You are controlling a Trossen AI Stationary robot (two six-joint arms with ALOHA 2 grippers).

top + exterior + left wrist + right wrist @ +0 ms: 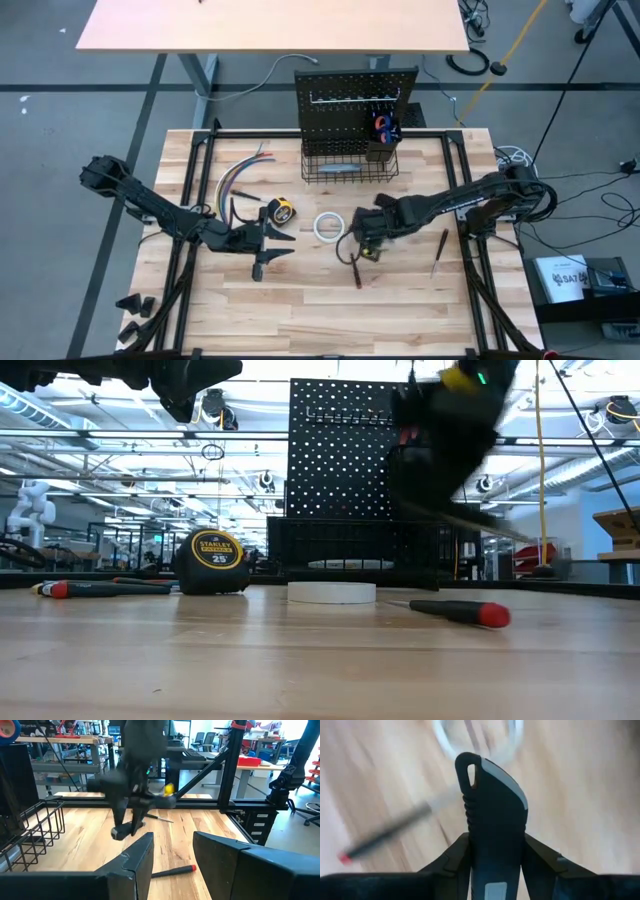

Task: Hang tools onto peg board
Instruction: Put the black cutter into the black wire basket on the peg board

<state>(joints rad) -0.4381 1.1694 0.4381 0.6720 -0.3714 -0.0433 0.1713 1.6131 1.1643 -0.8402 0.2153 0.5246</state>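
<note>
On the left half of the pale planked tabletop (300, 310), the left gripper (268, 243) hovers well up with its dark fingers parted and nothing between them, just near of the yellow-and-black tape measure (280, 212). That squat case looks dense for its size and smooth-sided; I judge a grip across its flat faces safest. Farther left lies a loose bundle of coloured wires (238, 178), soft and floppy.

At the table's middle sits a flat white ring of tape (328, 226), light and rigid. Beyond it, at the far edge, stands the upright black perforated peg board (352, 100) with a silver hook rail (345, 97) and a black wire basket (348, 167) at its foot; blue-and-red-handled scissors (383, 127) already sit in the small cup on its right side.

Just right of the ring, the right gripper (362, 240) is clamped on a black tool handle with grey inlay and ribbed rubber grip (492, 815), held lengthwise between the fingers, above the table in the low view. Which tool it belongs to I cannot tell. The ribbing should resist slipping, and the hole at the handle's end looks made for a hook.

Near of that gripper a red-tipped black screwdriver (354, 272) lies flat; another slim screwdriver (438, 252) rests farther right. Both are stiff, thin and liable to roll; take them mid-handle.
</note>
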